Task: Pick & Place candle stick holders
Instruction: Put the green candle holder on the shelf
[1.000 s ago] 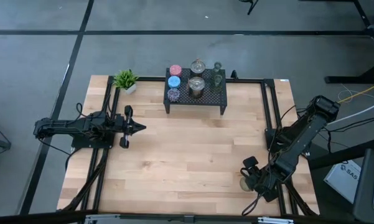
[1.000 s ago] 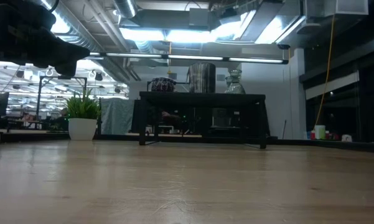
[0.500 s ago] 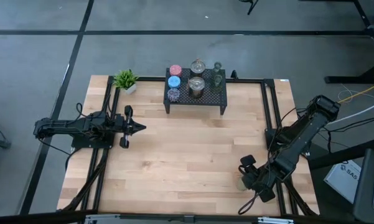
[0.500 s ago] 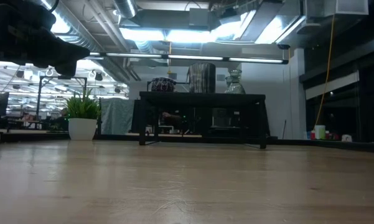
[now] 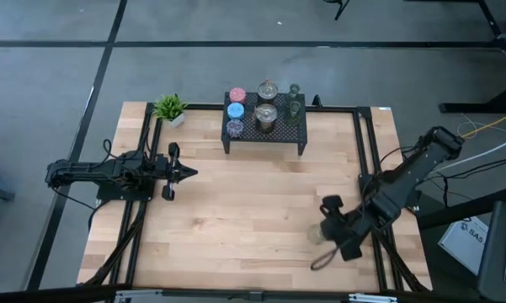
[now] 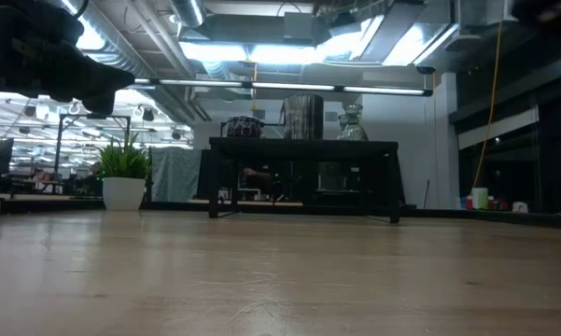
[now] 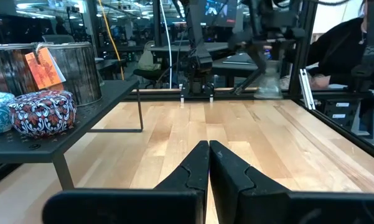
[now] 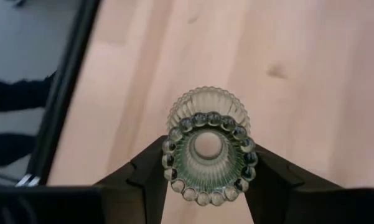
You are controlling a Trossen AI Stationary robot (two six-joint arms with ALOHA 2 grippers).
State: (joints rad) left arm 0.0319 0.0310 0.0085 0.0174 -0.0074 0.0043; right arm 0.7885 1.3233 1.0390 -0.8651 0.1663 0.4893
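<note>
My right gripper (image 5: 322, 233) is shut on a clear ribbed glass candle stick holder (image 8: 206, 152) with a beaded rim, over the table's near right part. It also shows far off in the left wrist view (image 7: 269, 81). Several other holders stand on their bases on the black wire-mesh rack (image 5: 279, 128) at the far edge: pink (image 5: 237, 95), light blue (image 5: 236, 110), speckled dark blue (image 5: 235, 127), silver (image 5: 268, 90) and greenish glass (image 5: 295, 107). My left gripper (image 5: 188, 172) is shut and empty over the table's left part. My right gripper pinches the glass holder between its two fingers (image 8: 150, 171), on opposite sides of the ribbed wall just under the beaded rim (image 8: 174, 163). The fingers come from above, pointing down. The holder sits upright with its open top up and looks lifted clear of the table.
A small green potted plant (image 5: 170, 108) stands at the far left corner beside the rack. Black frame rails (image 5: 364, 143) run along the table's left, right and far sides. A wide stretch of bare wood (image 5: 253, 202) lies between the arms. A person sits beyond the table (image 7: 342, 43).
My right gripper has risen and gone toward the table's left and a little toward the far edge, carrying the glass holder with it. The holder has come up off the near right part of the table.
</note>
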